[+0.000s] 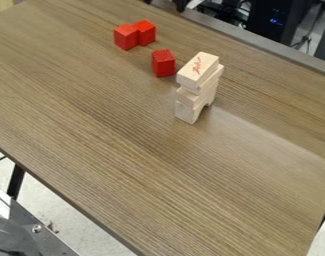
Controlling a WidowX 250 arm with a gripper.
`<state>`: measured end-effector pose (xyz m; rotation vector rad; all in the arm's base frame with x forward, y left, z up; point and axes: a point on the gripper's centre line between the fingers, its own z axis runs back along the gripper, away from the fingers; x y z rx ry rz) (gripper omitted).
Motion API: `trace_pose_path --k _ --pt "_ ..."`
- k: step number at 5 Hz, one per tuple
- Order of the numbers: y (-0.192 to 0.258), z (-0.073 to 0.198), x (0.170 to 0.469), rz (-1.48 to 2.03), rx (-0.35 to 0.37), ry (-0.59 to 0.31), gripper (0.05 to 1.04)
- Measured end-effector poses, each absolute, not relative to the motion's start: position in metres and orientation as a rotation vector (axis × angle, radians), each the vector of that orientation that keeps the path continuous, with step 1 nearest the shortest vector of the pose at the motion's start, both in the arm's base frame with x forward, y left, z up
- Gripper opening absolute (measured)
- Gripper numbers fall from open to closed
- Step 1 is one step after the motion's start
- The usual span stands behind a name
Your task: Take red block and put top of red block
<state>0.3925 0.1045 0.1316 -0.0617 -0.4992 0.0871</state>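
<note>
At the top edge of the camera view, a dark part that looks like the gripper (181, 5) just shows, beyond the red blocks and apart from them. Two red blocks, a left one (126, 37) and a right one (146, 32), sit side by side on the table (111, 140), seemingly touching. A third red block (163, 63) stands by itself, closer to the camera and to their right. None of the three has anything on top.
Just right of the single red block rises a stack of pale wooden blocks (197, 70), the top one with red marks. The table's far edge runs down to the right, with dark equipment (274, 21) behind it.
</note>
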Motion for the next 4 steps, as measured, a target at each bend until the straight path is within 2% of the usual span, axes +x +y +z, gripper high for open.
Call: trace_pose_path --k 1,2,4 --pt "0.104 0.116 0.390 0.091 -0.071 -0.459 0.999" --pt "0.115 0.102 0.396 0.122 0.009 -0.432 0.999" --pt "0.132 0.080 0.411 0.081 0.084 -0.407 0.999"
